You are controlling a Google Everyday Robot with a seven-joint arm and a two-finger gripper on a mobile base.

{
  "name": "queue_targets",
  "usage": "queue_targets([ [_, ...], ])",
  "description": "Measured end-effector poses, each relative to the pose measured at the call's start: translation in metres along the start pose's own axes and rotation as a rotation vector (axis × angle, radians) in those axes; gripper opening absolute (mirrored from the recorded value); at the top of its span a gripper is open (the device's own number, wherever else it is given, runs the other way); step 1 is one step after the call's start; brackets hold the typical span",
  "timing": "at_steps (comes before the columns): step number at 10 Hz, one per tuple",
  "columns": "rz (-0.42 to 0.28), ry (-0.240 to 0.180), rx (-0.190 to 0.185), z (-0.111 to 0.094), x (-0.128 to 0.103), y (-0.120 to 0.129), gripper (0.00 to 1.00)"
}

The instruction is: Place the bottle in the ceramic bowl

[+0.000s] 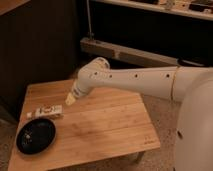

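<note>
The bottle [46,111], small, white and marked with dark label print, lies on its side near the left edge of the wooden table [105,125]. Just in front of it sits the ceramic bowl [36,135], shallow, round, glossy black and with nothing in it. My gripper [70,99] hangs from the white arm [135,79] above the table, a little right of and behind the bottle, pointing down and to the left. It is open, holds nothing and touches neither object.
A dark cabinet wall stands behind the table at the left. A low wooden beam [125,52] runs along the floor at the back. My white body [197,125] fills the right side of the view.
</note>
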Motion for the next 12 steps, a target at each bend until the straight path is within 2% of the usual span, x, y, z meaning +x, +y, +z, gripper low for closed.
queue_targets([
  [2,-0.003,0.000,-0.001,0.000,-0.001,0.001,0.65],
  [4,-0.026,-0.014,0.018,-0.001,-0.005,0.000,0.65],
  [5,-0.063,-0.032,0.026,-0.002,-0.011,0.001,0.65],
  [6,-0.173,-0.071,0.031,-0.002,-0.020,0.001,0.65],
  [8,-0.281,-0.112,0.024,-0.001,-0.027,-0.001,0.65],
  [9,-0.329,-0.130,-0.008,0.002,-0.031,0.000,0.65],
  [11,-0.461,-0.146,-0.122,0.011,-0.042,-0.007,0.65],
  [12,-0.518,-0.133,-0.139,0.013,-0.051,-0.003,0.65],
])
